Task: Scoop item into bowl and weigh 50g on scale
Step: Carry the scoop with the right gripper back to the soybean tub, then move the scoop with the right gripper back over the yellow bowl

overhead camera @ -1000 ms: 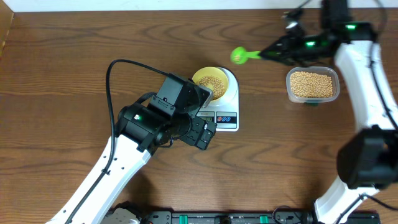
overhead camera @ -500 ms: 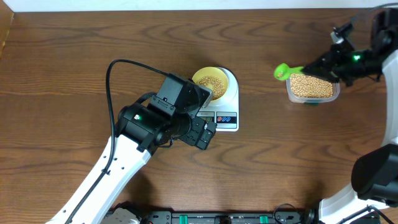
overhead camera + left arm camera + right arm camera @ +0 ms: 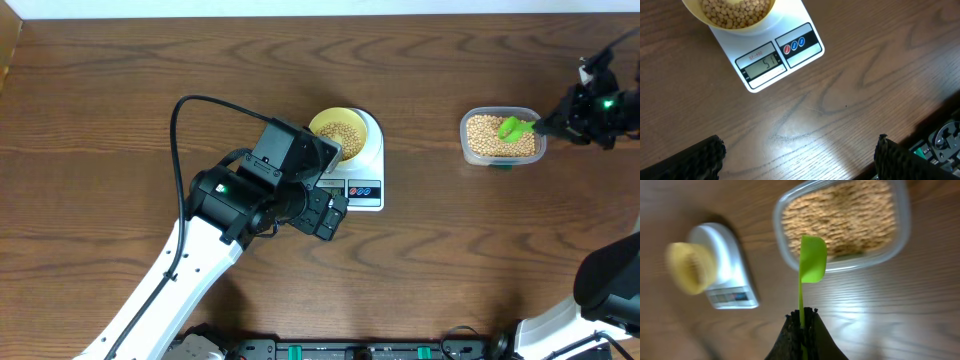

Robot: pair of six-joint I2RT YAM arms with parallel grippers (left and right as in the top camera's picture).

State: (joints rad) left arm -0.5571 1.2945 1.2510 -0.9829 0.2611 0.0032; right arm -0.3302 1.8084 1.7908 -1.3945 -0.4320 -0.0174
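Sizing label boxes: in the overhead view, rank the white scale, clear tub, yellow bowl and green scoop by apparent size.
White rectangular kitchen scale (partly hidden)
Clear plastic tub
Pale yellow round bowl
Green scoop

Left pincer (image 3: 799, 160) wide apart at centre; right pincer (image 3: 802, 316) tight together, far right.

yellow bowl (image 3: 316, 124), white scale (image 3: 375, 150), green scoop (image 3: 516, 128)

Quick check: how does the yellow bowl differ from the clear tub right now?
The yellow bowl is round and opaque; the clear tub is a rounded rectangle and see-through. The bowl sits on the scale, the tub directly on the table. The green spoon is over the tub, not the bowl. Both hold tan beans.
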